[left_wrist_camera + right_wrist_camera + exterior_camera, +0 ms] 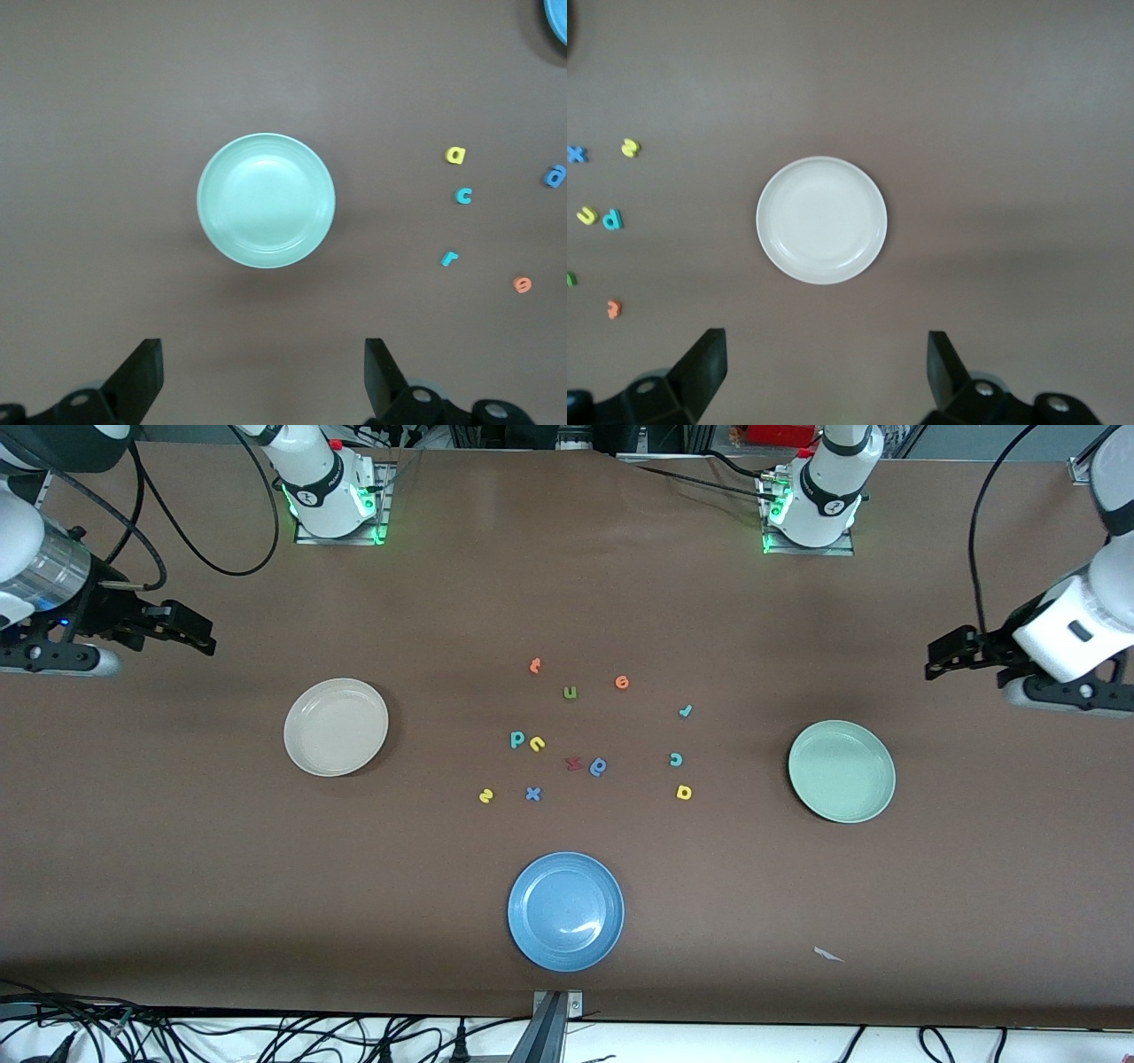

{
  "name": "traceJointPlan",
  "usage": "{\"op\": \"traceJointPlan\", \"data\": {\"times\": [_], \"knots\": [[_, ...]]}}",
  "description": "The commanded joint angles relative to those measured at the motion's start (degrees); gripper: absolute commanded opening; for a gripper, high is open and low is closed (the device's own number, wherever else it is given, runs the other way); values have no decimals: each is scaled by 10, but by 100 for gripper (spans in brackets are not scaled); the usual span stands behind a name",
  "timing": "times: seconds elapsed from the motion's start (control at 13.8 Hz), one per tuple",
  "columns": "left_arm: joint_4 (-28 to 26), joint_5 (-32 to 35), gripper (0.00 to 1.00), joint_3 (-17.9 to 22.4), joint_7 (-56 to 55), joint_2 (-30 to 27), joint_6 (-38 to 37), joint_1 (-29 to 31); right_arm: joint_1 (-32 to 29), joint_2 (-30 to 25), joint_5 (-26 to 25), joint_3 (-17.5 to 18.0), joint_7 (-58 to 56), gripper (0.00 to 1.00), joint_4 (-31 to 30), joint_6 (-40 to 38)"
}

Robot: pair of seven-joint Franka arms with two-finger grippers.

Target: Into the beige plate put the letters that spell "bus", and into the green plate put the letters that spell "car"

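This is a robotics lab bench. Two white robot arm bases [330, 487] [819, 500], lit green at their feet, are bolted on metal plates along one long edge of a wide table covered in plain brown matting [177, 850]. Black cables [159, 522] loop from the arms near the table's corners, and more cables and connectors [221, 1036] lie tangled along the white strip at the camera-side edge. A metal mounting bracket [554, 1019] is clamped at the middle of that edge.
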Motion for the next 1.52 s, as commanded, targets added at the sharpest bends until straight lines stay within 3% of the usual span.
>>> {"op": "traceJointPlan", "data": {"times": [0.0,0.14,0.36,0.58,0.8,1.01,1.09,1.16,1.23,1.45], "knots": [[-26,-9,100,-43,-53,32,61,-3,34,36,-6,1,18,100,9,1],[-70,-9,100,-84,-98,50,136,-3,62,72,0,1,98,100,12,40],[-183,-5,100,-139,-162,60,301,-3,134,134,0,2,226,100,13,127],[-258,-1,100,-182,-185,71,394,-4,189,202,-6,0,377,100,19,220],[-269,23,100,-191,-244,118,444,-53,212,286,-6,1,476,100,71,253],[-262,148,100,-195,-348,183,479,-68,233,391,-5,1,554,99,172,276],[-263,159,100,-195,-358,201,492,-74,247,417,-7,-1,560,97,193,297],[-262,159,99,-195,-359,211,504,-80,248,433,-5,-2,560,85,203,326],[-261,159,97,-195,-359,221,505,-82,248,443,-5,-3,560,82,203,342],[-258,159,90,-195,-359,239,505,-93,251,469,-3,-2,562,57,203,366]]}}
